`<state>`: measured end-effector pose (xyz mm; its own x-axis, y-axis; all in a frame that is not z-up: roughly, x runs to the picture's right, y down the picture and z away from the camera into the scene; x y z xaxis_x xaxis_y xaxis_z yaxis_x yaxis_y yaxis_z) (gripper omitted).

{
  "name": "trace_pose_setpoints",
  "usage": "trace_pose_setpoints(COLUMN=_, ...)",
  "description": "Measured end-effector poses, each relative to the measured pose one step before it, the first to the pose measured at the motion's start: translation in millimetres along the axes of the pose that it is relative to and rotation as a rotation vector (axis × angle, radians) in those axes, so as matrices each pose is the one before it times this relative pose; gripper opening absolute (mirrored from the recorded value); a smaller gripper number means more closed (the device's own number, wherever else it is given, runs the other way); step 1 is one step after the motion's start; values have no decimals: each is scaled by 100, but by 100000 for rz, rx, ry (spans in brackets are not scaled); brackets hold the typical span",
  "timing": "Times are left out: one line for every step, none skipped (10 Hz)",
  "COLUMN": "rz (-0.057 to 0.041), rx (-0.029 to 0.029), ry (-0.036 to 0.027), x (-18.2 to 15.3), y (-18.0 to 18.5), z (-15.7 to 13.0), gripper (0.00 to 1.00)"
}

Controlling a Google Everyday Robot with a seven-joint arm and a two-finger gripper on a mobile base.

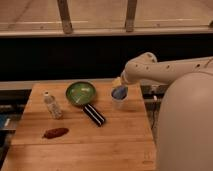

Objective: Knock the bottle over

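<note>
The bottle [52,105] is small, slim and clear with a white cap. It stands upright on the left part of the wooden table [80,147]. My white arm reaches in from the right. Its end with the gripper [119,83] hangs at the table's far right, just above a clear cup with a blue top [119,96]. The gripper is well to the right of the bottle, with a green bowl between them.
A green bowl [80,93] sits at the back middle of the table. A black striped oblong object [94,114] lies in front of it. A reddish-brown item [55,132] lies front left, below the bottle. My white body [185,125] fills the right side.
</note>
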<state>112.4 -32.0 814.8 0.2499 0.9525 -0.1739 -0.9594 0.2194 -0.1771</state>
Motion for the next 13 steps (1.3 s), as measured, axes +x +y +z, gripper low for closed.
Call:
trace_pose_setpoints(rz=-4, rx=2, ry=-3, x=-1, y=-1, z=-1, gripper=80)
trace_pose_setpoints(rz=0, rx=0, ry=5, x=2, y=-1, z=5, gripper=80)
trace_pose_setpoints(rz=1, rx=-2, ry=-2, x=-2, y=1, z=-2, gripper=80)
trace_pose_setpoints(rz=-2, rx=3, ry=2, x=3, y=-2, z=0, gripper=80)
trace_pose_setpoints(rz=-120, rx=43, ry=-160, x=-6, y=-13, z=-51, gripper=80)
trace_pose_setpoints(rz=-41, rx=7, ry=-350, x=-20, y=-41, z=-37, gripper=80)
trace_pose_setpoints(rz=136, rx=187, ry=-1270, x=-236, y=-167, z=-274, gripper=80)
trace_pose_setpoints(rz=-396, rx=639, ry=-2134, x=-791, y=-160, z=-936, gripper=80)
trace_pose_setpoints(rz=-738, rx=148, ry=-1472, x=-895, y=240, z=-601, gripper=80)
trace_pose_setpoints(rz=-1230, rx=21, ry=-1318, x=-1133, y=460, z=-389, gripper=80)
trace_pose_setpoints(rz=-2136, rx=-425, ry=-1043, x=-1155, y=890, z=82, gripper=80)
trace_pose_setpoints(rz=-2571, rx=-769, ry=-552, x=-1023, y=1115, z=327, gripper=80)
trace_pose_setpoints(rz=-3073, rx=-1223, ry=-552, x=-1149, y=1334, z=356, gripper=80)
